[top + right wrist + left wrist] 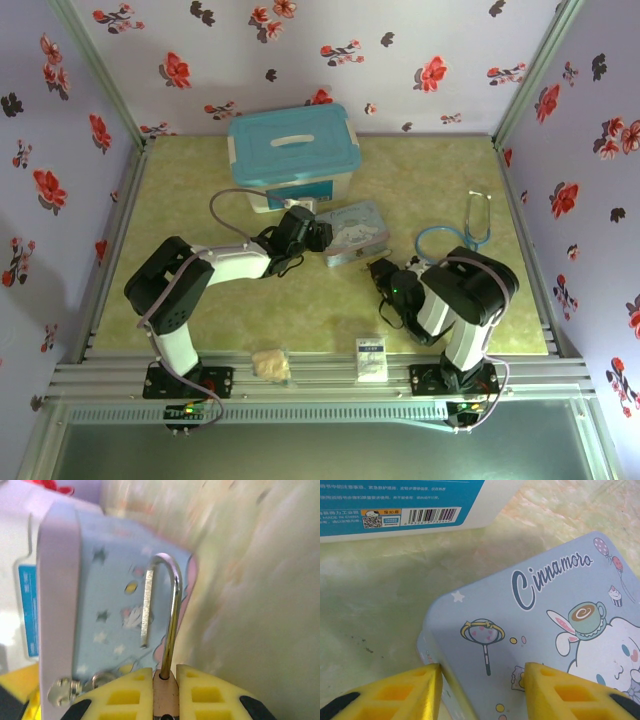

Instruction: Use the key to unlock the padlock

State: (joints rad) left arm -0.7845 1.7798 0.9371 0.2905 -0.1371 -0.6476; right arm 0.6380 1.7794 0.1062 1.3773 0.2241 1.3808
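1. Near the worktop (200, 300) centre, at about 5 o'clock of the pale blue tin (545, 605), the right tool (165, 674) is clamped on the padlock (165, 700). It pinches the brass body, and the shackle (173, 605) stands up toward 12 o'clock in the wrist view.
2. The shackle's short leg ends clear of the body, so the lock looks sprung. The picture is blurred, which leaves that unsure.
3. The left tool (482, 685) has its jaws part-way apart astride the tin's corner. I cannot tell whether it pinches the tin or merely straddles it.
4. Two small silvery discs (62, 694) sit at 8 o'clock of the padlock, against the tin's side. I cannot tell whether they belong to the key.
5. Risks:
   - The grip on the lock body is narrow, so a sideways push could twist it out.
   - The shackle hangs close to the tin and could hook its rim.
   - The key is thin and small and could slip or be dropped.
   - The left tool may drag the tin instead of helping.
6. Writing:
   - The tin lid reads "Cinnamoro", beside a cartoon dog with a cup.
   - The teal box (293, 150) at 12 o'clock carries a label (395, 510) with "MADE IN CHINA", a barcode, a QR code and small Chinese print.
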